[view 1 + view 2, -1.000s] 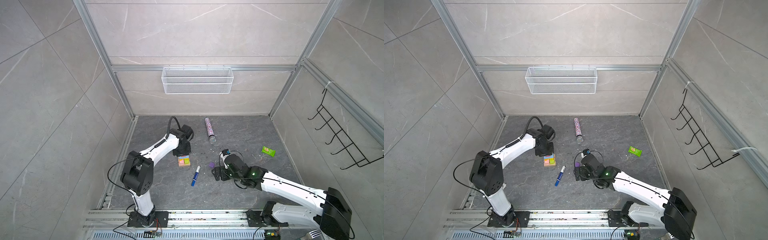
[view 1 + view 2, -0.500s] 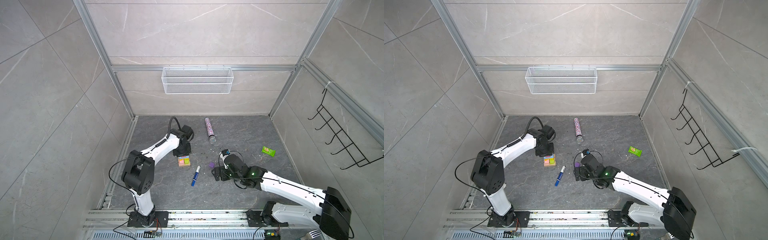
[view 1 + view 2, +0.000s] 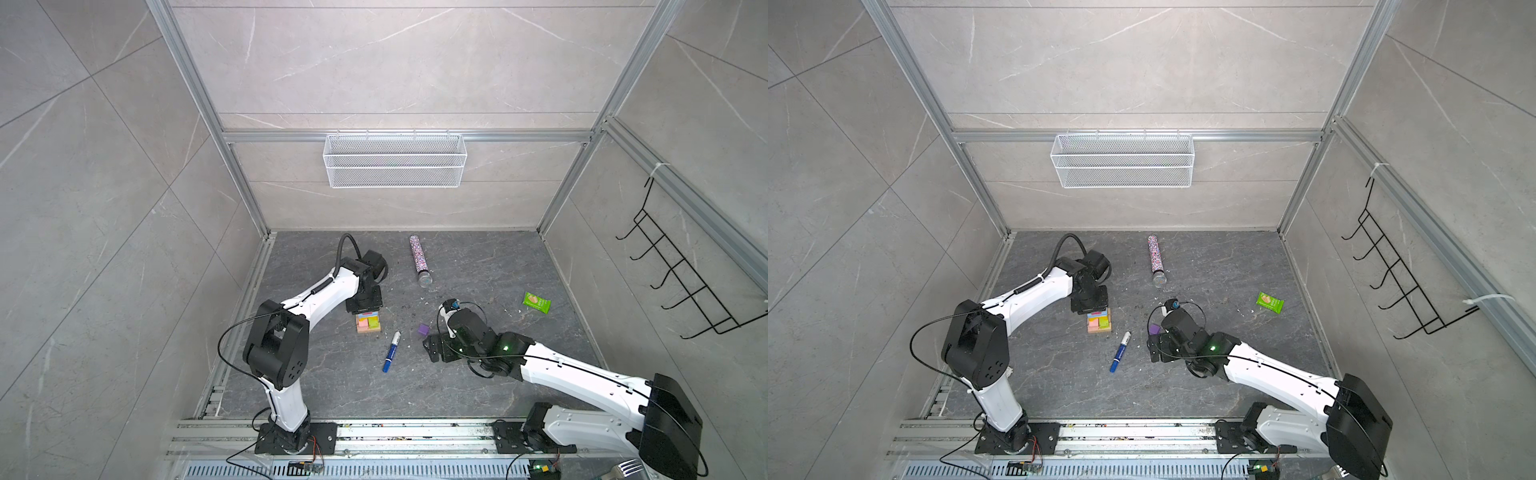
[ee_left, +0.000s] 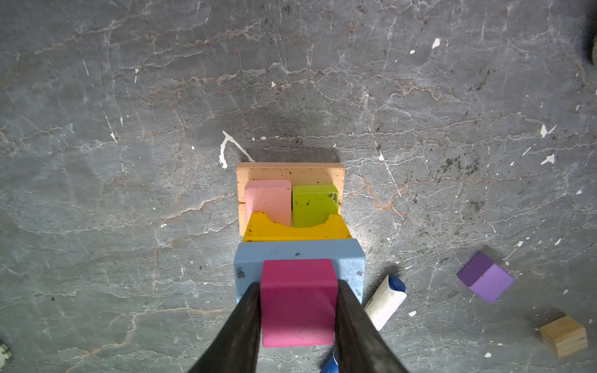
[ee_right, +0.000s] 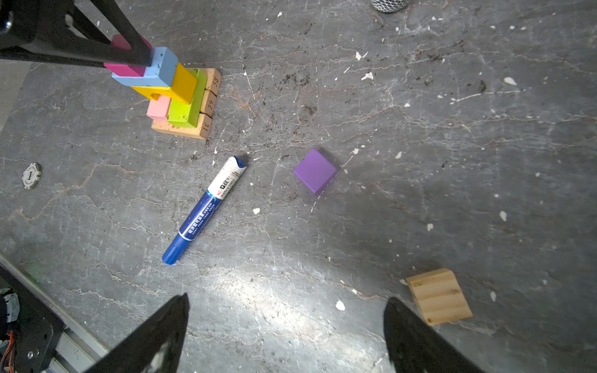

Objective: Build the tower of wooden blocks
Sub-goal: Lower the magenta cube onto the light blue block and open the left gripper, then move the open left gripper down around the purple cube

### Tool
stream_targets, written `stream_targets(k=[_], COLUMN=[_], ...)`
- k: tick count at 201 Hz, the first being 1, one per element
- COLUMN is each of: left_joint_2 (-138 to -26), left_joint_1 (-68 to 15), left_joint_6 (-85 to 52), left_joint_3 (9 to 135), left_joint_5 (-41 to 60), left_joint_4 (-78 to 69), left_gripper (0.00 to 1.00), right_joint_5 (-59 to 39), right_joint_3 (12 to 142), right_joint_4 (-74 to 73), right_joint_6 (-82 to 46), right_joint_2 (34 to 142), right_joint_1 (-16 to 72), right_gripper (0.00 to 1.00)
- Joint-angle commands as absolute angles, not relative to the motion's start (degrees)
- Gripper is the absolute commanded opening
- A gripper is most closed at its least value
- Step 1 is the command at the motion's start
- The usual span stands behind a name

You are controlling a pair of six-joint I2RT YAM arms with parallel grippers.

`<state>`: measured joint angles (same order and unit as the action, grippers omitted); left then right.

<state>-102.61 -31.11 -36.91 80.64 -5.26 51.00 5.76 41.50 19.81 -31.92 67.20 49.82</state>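
Overhead, in both top views the tower (image 3: 369,326) (image 3: 1099,323) stands on the grey desk (image 3: 332,390) left of centre, with the left pincer (image 3: 367,316) directly over it. The marker pen (image 3: 392,351) lies near the tower, toward the front. The purple block (image 3: 424,329) sits alone between the pen and the right pincer (image 3: 430,352), which hangs low near the desk. A glittery tube (image 3: 419,259) and a green packet (image 3: 537,302) lie well apart from the tower.

Up close, the left wrist view shows the tower's layers. The tan bars (image 4: 290,171) form the base, with a pink block (image 4: 268,200) and a lime-green block (image 4: 315,205) side by side on them. The yellow arch (image 4: 290,231) spans those two, the light-blue block (image 4: 290,250) rests on the arch, and the magenta block (image 4: 297,310) is on top. The left pincer is narrow, its fingers (image 4: 242,323) lying against opposite sides of the magenta block.

Lastly, in the right wrist view the right pincer (image 5: 287,297) is spread wide and holds nothing. The tan cube (image 5: 437,295) lies on the desk just beside one fingertip. The purple block lies farther ahead, apart from the cube.
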Motion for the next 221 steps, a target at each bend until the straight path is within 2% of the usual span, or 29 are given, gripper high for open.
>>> stream_targets(k=[1,79,157,192,221], left_joint_2=[-101.4,-97.7,-91.6,-90.8,-91.5], left_joint_1=[-30.8,-30.9,-31.9,-36.0,-40.0], left_joint_6=[-36.8,-34.4,-31.8,-29.7,-29.3], left_joint_3=[82.1,84.6,85.1,85.9,86.3], left_joint_5=[-4.2,-4.6,-2.2,-2.2,-1.8], left_joint_4=[52.3,52.5,53.6,53.3,51.1], left_gripper=[0.46,0.73,0.76,0.76,0.76], right_joint_5=[6.3,6.9,10.3,10.9,13.9], right_joint_3=[43.2,43.8,42.8,40.1,36.5], right_joint_4=[20.3,20.9,22.1,21.3,21.8], right_joint_6=[-32.5,-33.2,-37.1,-40.3,-43.9], right_joint_2=[67.7,68.4,66.6,63.4,57.8], right_joint_1=[50.2,50.3,50.3,50.3,50.3], right_gripper=[0.94,0.93,0.94,0.95,0.99])
